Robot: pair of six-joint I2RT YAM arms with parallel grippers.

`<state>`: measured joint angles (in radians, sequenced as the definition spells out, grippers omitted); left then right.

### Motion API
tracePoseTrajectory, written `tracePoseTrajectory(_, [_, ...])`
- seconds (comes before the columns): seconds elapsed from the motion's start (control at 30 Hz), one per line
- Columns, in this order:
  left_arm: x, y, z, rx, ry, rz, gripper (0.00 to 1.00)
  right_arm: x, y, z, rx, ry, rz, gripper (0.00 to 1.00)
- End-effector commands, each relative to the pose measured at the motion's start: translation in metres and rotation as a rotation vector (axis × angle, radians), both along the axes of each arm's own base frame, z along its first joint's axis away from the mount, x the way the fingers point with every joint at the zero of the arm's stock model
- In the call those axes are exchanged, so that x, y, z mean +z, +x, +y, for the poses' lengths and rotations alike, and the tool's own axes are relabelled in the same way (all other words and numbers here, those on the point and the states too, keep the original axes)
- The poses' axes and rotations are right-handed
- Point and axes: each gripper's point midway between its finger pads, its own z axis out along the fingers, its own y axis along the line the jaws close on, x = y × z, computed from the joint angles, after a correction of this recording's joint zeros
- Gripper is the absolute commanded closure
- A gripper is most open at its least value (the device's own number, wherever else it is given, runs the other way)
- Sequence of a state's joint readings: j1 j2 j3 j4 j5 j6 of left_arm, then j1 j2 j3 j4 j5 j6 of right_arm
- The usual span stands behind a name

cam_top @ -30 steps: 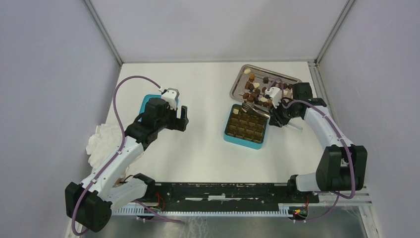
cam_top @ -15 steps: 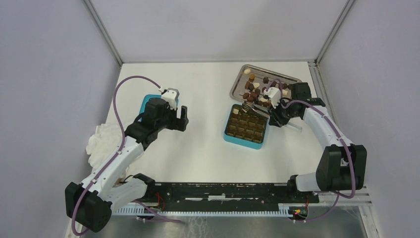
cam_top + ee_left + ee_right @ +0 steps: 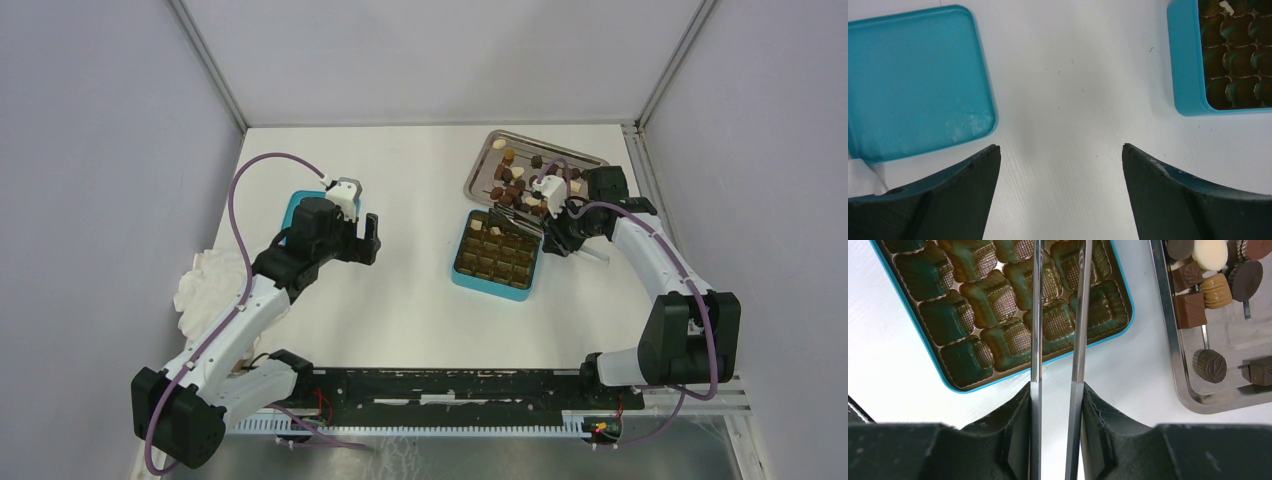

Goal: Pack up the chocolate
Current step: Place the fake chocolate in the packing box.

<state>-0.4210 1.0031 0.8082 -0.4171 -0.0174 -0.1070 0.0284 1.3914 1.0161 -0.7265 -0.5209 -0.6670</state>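
The chocolate [image 3: 517, 180] lies loose on a steel tray [image 3: 487, 140] at the back right; several brown pieces and a cream one [image 3: 1210, 252] show in the right wrist view. My right gripper [image 3: 1057, 390] is shut on the long metal tweezers [image 3: 1036, 315], whose two arms run out over the teal box [image 3: 998, 382] and its brown gridded insert. The tweezer tips lie past the top of that view. In the top view the tweezers [image 3: 520, 222] reach over the box's far edge. My left gripper [image 3: 1060, 150] stands open over bare table, nothing between its fingers.
A teal lid [image 3: 913, 80] lies flat to the left of my left gripper, and the teal box [image 3: 1185, 60] to its right. A crumpled white cloth [image 3: 205, 280] sits at the table's left edge. The tray's rim [image 3: 1173, 350] is close beside the box.
My right gripper has stayed in place with the tweezers, and the tweezer arms have eased a little apart. The left arm has not moved.
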Motion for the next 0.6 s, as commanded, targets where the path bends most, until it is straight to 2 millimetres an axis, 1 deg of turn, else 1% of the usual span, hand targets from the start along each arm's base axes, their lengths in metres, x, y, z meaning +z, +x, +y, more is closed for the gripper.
tracePoseTrajectory(0.0, [0.008, 0.004, 0.001, -0.033, 0.024, -0.051, 0.05, 0.012, 0.008, 0.005, 0.001, 0.030, -0.043, 0.61])
tracePoseTrajectory(0.13, [0.009, 0.004, 0.001, -0.033, 0.024, -0.052, 0.05, 0.022, 0.007, 0.005, -0.004, 0.091, -0.050, 0.62])
tracePoseTrajectory(0.23, [0.009, 0.004, 0.001, -0.034, 0.023, -0.053, 0.04, 0.028, 0.010, -0.013, -0.063, 0.136, -0.060, 0.62])
tracePoseTrajectory(0.37, [0.009, 0.004, 0.000, -0.037, 0.022, -0.050, 0.04, 0.034, 0.017, -0.040, -0.150, 0.150, -0.078, 0.62])
tracePoseTrajectory(0.47, [0.009, 0.004, 0.000, -0.038, 0.022, -0.049, 0.05, 0.031, 0.023, -0.061, -0.226, 0.114, -0.076, 0.62])
tracePoseTrajectory(0.57, [0.010, 0.004, 0.000, -0.038, 0.020, -0.052, 0.05, 0.024, 0.031, -0.082, -0.293, 0.039, -0.076, 0.62])
